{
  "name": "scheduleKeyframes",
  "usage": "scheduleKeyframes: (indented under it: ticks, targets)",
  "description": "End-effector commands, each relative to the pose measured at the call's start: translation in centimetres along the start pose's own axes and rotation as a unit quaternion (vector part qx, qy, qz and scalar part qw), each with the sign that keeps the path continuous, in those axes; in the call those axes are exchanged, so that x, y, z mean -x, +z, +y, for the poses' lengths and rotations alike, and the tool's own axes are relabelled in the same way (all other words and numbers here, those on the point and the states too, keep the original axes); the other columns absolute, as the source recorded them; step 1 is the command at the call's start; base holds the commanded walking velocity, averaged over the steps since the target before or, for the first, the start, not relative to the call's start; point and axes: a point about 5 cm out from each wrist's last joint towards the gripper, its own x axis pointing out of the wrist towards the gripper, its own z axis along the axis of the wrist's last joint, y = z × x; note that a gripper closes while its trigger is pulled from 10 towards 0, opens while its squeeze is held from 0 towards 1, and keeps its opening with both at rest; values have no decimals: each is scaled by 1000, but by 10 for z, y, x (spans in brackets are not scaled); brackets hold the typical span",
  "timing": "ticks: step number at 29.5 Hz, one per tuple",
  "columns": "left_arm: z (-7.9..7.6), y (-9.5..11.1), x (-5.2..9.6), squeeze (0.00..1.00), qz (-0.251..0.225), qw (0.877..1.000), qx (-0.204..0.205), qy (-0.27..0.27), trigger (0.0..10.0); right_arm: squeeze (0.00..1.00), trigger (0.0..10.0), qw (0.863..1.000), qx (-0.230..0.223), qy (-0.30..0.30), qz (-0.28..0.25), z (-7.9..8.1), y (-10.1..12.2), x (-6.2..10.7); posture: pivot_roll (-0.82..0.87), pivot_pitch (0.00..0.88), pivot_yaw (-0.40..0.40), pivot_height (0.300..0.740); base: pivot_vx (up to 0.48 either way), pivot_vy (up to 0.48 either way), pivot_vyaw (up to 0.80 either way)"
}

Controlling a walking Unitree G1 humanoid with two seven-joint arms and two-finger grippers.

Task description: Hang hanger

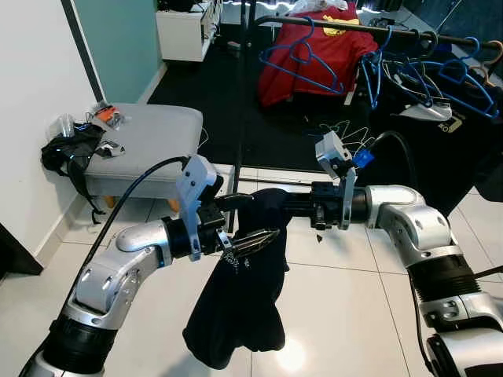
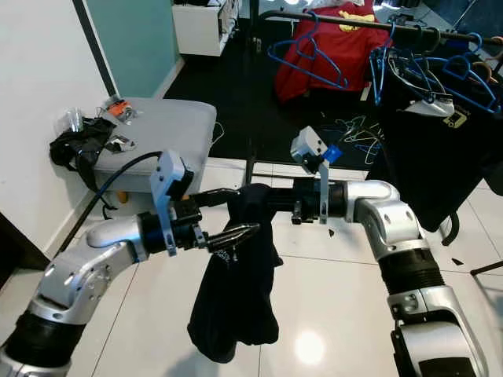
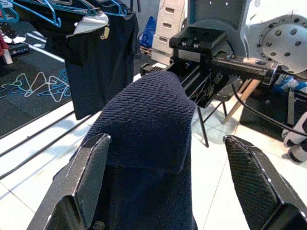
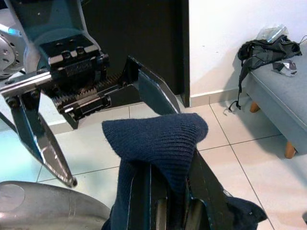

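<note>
Hanger is not visible under the dark knit garment [image 1: 244,290], which looks soft and limp, pinched at its folded top by the right tool [image 4: 168,191] while the left tool [image 3: 165,187] stands spread wide beside it.

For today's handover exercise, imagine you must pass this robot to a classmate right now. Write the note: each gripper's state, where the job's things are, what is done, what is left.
Right gripper: shut on the dark garment, which hangs from its fingers above the tiled floor.
Left gripper: open, its fingers on either side of the garment's top fold, not pinching it.
Clothes rail stands ahead, carrying blue hangers and dark clothes; more hangers lie on the dark floor below.
Done: garment lifted.
Left: no hanger can be seen in the garment; getting it onto the rail remains.
</note>
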Motion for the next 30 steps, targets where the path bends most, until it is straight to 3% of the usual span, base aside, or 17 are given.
scheduleKeyframes:
  ticks: [1, 3, 4, 7, 8, 9, 11, 15, 17, 18, 19, 20, 21, 30]
  targets:
    - [-5, -4, -5, 0, 2, 1000, 1, -5, 10000, 0, 0, 1000, 15, 10, -5, 2, 7, -6, -63, 95, -39, 740, 0, 0, 0]
    - [-4, -6, -7, 0, 2, 1000, 3, 0, 9451, 0, 0, 1000, 15, 10, -5, 2, 7, -7, -63, 96, -39, 740, 0, 0, 0]
    - [-1, -7, -9, 0, 3, 1000, 2, 17, 7098, 0, 0, 1000, 16, 10, -5, 2, 7, -7, -63, 95, -38, 740, 0, 0, 0]
    - [-1, -7, -9, 0, 3, 1000, 2, 17, 7098, 0, 0, 1000, 16, 10, -5, 2, 7, -7, -63, 95, -38, 740, 0, 0, 0]
    - [3, -7, -9, 0, 2, 999, -3, 35, 4627, 0, 0, 1000, 16, 10, -5, 2, 7, -8, -63, 97, -39, 740, 0, 0, 0]
    - [6, -6, -9, 0, 1, 999, -5, 44, 5451, 0, 0, 1000, 17, 10, -5, 2, 7, -8, -63, 97, -39, 740, 0, 0, 0]
    - [7, -6, -9, 0, 0, 999, -7, 51, 5529, 0, 0, 1000, 17, 10, -5, 2, 7, -8, -63, 97, -39, 740, 0, 0, 0]
    - [9, -5, -8, 0, -2, 998, -5, 58, 4353, 0, 0, 1000, 17, 12, -4, 2, 6, -9, -63, 97, -39, 740, 0, 0, 0]
    - [9, -5, -8, 0, -2, 998, -5, 58, 4353, 0, 0, 1000, 17, 12, -4, 2, 6, -9, -63, 97, -39, 740, 0, 0, 0]
    - [9, -5, -8, 0, -3, 998, -5, 59, 3294, 0, 0, 1000, 17, 12, -4, 2, 6, -10, -59, 98, -42, 740, 0, 0, 0]
    - [10, -5, -7, 0, -5, 998, -4, 64, 824, 0, 0, 1000, 17, 13, -2, 2, 6, -10, -59, 98, -42, 740, 0, 0, 0]
    - [10, -5, -7, 0, -5, 998, -4, 64, 824, 0, 0, 1000, 17, 13, -2, 2, 6, -10, -59, 98, -42, 740, 0, 0, 0]
    - [10, -4, -7, 0, -8, 998, -3, 67, 118, 0, 0, 1000, 17, 14, -2, 2, 6, -10, -60, 100, -44, 740, 0, 0, 0]
    - [14, -2, -6, 0, -20, 996, -3, 83, 0, 0, 0, 1000, 18, 13, 7, 2, 3, -10, -61, 104, -44, 740, 0, 0, 0]
